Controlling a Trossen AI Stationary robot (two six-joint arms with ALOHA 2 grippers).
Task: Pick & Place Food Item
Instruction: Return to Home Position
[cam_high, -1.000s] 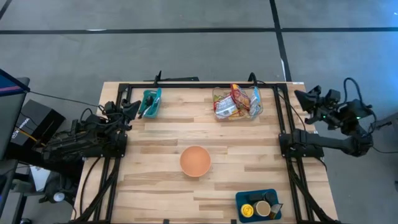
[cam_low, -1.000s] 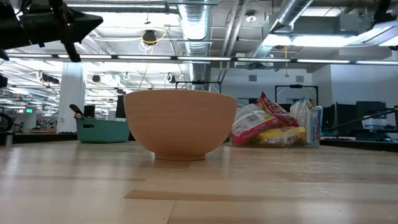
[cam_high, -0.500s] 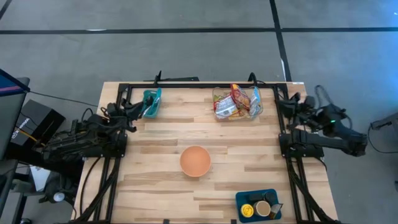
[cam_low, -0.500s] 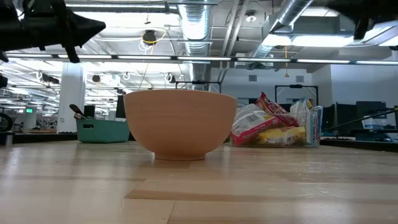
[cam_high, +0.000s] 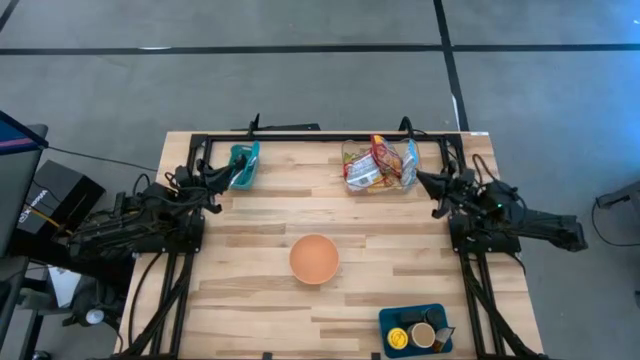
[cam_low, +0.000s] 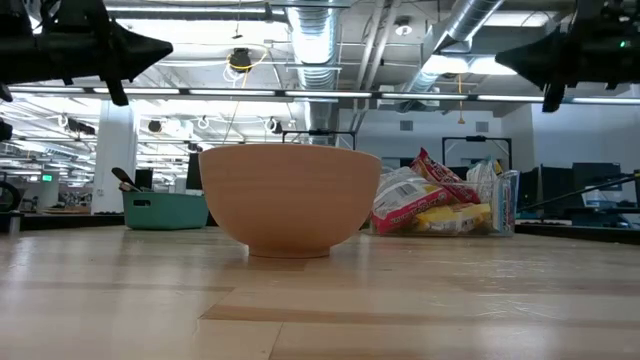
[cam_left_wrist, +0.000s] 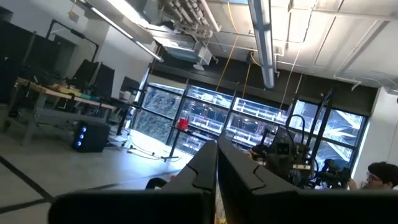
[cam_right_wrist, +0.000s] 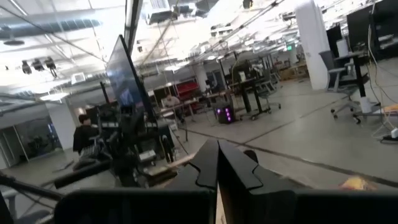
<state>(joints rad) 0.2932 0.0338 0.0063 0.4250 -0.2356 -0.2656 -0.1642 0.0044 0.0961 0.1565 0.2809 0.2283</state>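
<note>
Jaws pinched closed on both sides

Left gripper (cam_left_wrist: 217, 147), fingers (cam_left_wrist: 204, 167) pressed together, hovers just beside the teal bin (cam_high: 252, 158) where the black spoon (cam_low: 122, 178) lies. Right gripper (cam_right_wrist: 217, 148), likewise closed, hangs near the clear bin (cam_high: 414, 160) of snack packs (cam_high: 372, 165).

Bowl (cam_high: 314, 258) is set mid-desk (cam_high: 250, 300). At far left, a small bin (cam_high: 243, 163) is placed w/ a spoon (cam_low: 125, 179) in it. Far right of ctr, a tub (cam_high: 352, 158) is filled w/ food packs (cam_high: 378, 166). At near right, bottles (cam_high: 397, 339) are held in a 2nd bin (cam_high: 432, 312).
</note>
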